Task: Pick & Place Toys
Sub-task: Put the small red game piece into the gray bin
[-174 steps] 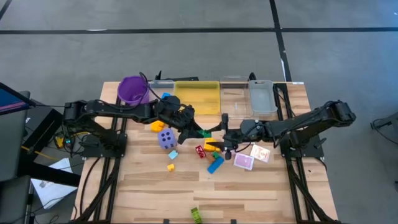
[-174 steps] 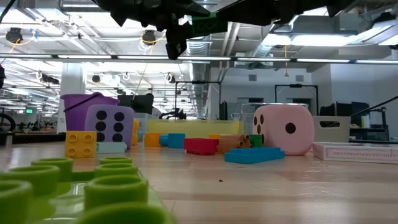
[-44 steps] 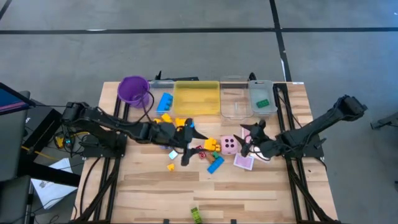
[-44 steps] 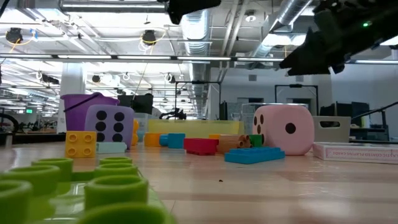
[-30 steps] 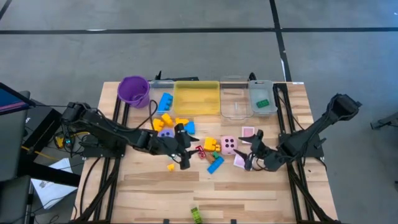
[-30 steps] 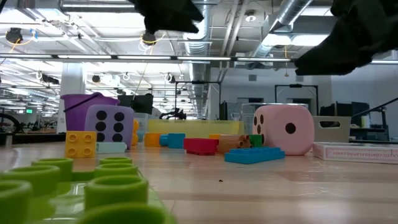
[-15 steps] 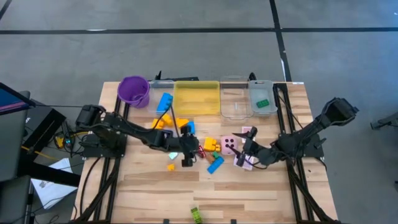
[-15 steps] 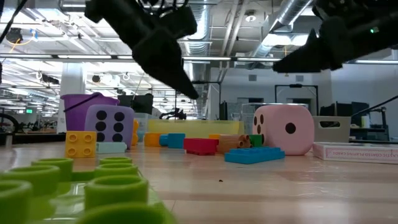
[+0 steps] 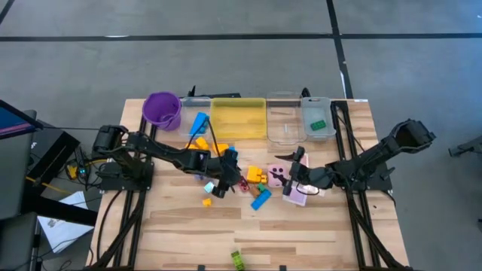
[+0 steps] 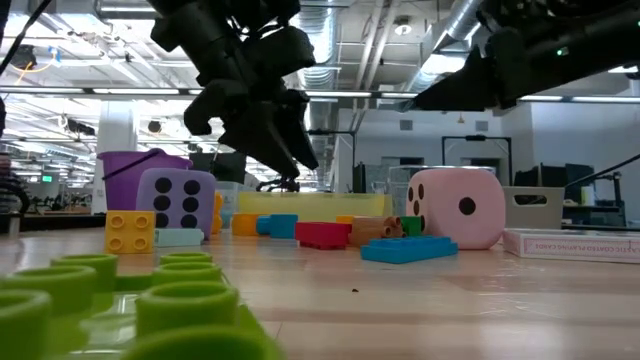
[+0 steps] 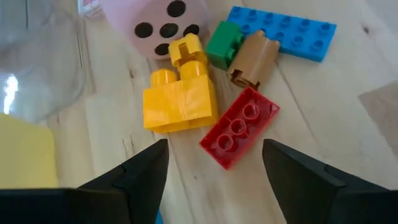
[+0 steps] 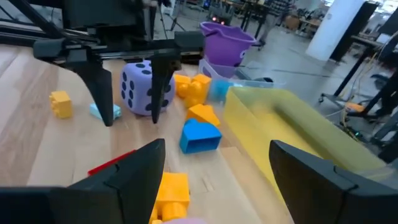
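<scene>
Both arms have come down; left gripper (image 11: 214,171), jaws apart and empty, aligns over red block (image 11: 239,126); right gripper (image 12: 214,171) open near pink die (image 9: 277,174).

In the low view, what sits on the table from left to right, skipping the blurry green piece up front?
Yellow block → purple die → red block → blue flat block → pink die → pink card box.

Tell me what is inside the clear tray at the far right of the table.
The high view shows one small green block inside the clear tray on the right. The rest of its floor looks bare. No gripper or arm covers it, so nothing there is hidden.
</scene>
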